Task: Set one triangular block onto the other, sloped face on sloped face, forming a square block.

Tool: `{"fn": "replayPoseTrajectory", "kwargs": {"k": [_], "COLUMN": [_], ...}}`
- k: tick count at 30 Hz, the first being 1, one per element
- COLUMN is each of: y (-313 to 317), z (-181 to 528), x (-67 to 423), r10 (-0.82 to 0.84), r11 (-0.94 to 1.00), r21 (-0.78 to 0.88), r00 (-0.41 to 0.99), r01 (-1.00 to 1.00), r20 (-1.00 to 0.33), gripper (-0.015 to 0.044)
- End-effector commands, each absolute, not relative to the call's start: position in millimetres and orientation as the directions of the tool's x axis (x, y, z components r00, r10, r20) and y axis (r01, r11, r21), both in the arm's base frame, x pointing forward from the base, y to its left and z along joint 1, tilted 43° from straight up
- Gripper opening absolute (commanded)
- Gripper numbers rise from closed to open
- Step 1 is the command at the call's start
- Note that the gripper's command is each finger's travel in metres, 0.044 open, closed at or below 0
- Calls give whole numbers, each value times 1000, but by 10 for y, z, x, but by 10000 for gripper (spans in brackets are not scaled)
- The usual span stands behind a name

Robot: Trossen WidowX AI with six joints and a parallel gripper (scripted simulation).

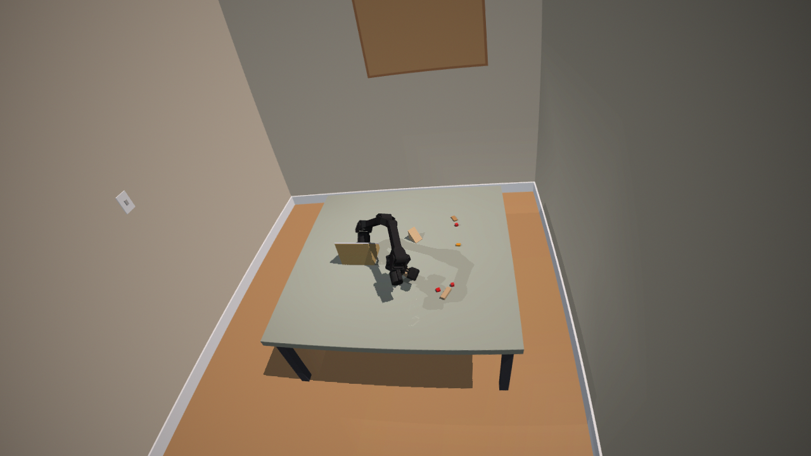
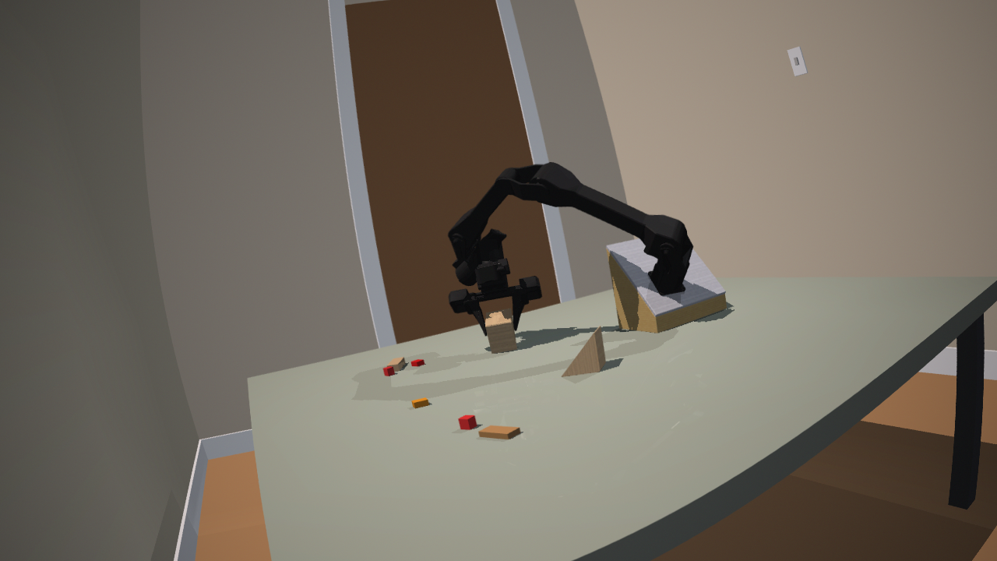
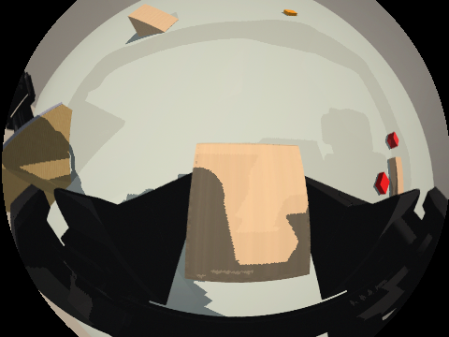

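One tan triangular block (image 2: 501, 338) (image 3: 250, 212) stands upright on the grey table (image 1: 340, 317) (image 2: 627, 446), directly under my gripper (image 1: 403, 276) (image 2: 498, 326) (image 3: 249, 182). The fingers straddle its top end, one on each side, and are closed on it. Its base rests on the table. The arm hides this block in the top view. The second triangular block (image 1: 415, 234) (image 2: 587, 355) (image 3: 152, 21) lies apart from it, its sloped face up, away from the arm's base.
The arm is mounted on a wooden wedge-shaped stand (image 1: 354, 253) (image 2: 638, 307) (image 3: 37, 150). Small red cubes (image 2: 466, 421) (image 2: 388, 370), a flat brown piece (image 2: 498, 432), an orange bit (image 2: 419, 402) and a tan piece (image 2: 397, 362) lie scattered on the table.
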State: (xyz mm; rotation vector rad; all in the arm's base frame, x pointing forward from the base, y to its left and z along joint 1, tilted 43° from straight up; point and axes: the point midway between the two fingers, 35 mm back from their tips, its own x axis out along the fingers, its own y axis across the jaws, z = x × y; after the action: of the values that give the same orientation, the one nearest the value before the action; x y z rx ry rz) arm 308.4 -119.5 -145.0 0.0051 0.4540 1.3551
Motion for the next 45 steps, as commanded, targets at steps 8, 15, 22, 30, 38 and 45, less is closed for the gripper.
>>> {"fn": "replayPoseTrajectory", "kwargs": {"k": [8, 15, 22, 30, 38, 45], "y": [-1196, -1214, -1827, -1643, -1094, -995], "z": [-1454, -1434, -699, -754, -894, -819], "x": [3077, 3081, 3102, 3119, 3200, 3315], "r10": [939, 938, 879, 853, 244, -19], "r11": [226, 229, 359, 281, 183, 222], "r21": [267, 267, 270, 290, 363, 267], "r00": [137, 139, 227, 100, -315, -278], "r01": [-937, -936, -893, -915, -914, -938], "r20": [-315, -318, -418, -511, -917, -960], "gripper": [440, 440, 440, 440, 440, 440]}}
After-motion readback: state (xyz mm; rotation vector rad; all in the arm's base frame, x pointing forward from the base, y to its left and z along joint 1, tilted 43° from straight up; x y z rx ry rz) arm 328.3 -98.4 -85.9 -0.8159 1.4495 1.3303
